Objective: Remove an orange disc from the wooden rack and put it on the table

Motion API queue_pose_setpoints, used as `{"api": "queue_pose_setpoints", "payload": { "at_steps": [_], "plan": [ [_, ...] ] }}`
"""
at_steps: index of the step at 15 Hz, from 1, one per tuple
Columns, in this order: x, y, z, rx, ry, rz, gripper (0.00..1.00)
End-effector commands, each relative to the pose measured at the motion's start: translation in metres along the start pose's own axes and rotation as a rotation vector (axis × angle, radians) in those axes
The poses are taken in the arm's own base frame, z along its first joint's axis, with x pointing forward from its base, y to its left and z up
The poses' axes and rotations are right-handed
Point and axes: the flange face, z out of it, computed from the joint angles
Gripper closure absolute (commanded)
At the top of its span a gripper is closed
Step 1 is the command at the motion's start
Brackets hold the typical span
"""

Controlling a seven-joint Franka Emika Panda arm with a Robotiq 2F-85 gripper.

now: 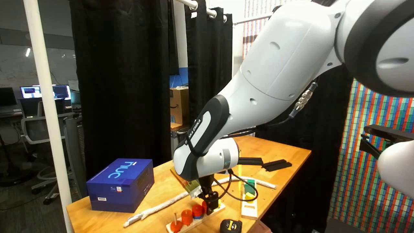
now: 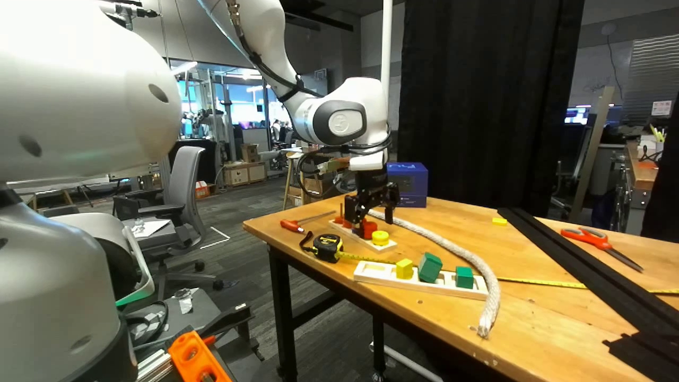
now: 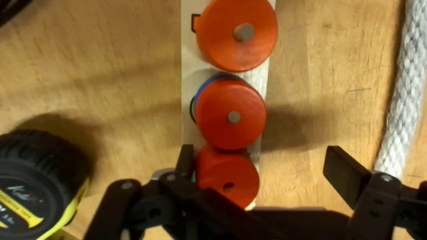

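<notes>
The wooden rack [image 3: 190,80] lies on the table [image 3: 100,73] and bears discs on pegs; it also shows in both exterior views [image 1: 196,222] [image 2: 390,246]. In the wrist view an orange disc [image 3: 230,50] and a red-orange disc [image 3: 227,130] over a blue one sit around pegs. A further red-orange disc [image 3: 233,176] shows a dark centre hole. My gripper [image 3: 263,163] is open around this disc. Its left finger is close beside the disc; whether they touch is unclear. The right finger is well apart. A yellow disc [image 2: 380,237] is at the rack's end.
A tape measure [image 3: 30,186] lies on one side of the rack, a white rope [image 3: 407,83] on the other. A wooden tray [image 2: 366,273] holds yellow and green blocks. A blue box [image 1: 121,184], screwdriver [image 2: 292,225], scissors [image 2: 594,239] and black strips [image 2: 562,249] are also on the table.
</notes>
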Motion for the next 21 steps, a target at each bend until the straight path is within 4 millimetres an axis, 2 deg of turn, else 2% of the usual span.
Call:
{"api": "queue_pose_setpoints", "payload": {
  "at_steps": [1, 3, 8, 21],
  "plan": [
    [-0.004, -0.024, 0.008, 0.012, 0.035, -0.021, 0.0],
    [-0.005, -0.03, 0.011, 0.012, 0.054, -0.026, 0.0],
    [-0.008, -0.039, 0.002, 0.022, 0.086, -0.04, 0.0],
    [-0.012, -0.038, -0.011, 0.039, 0.129, -0.067, 0.0]
  ]
}}
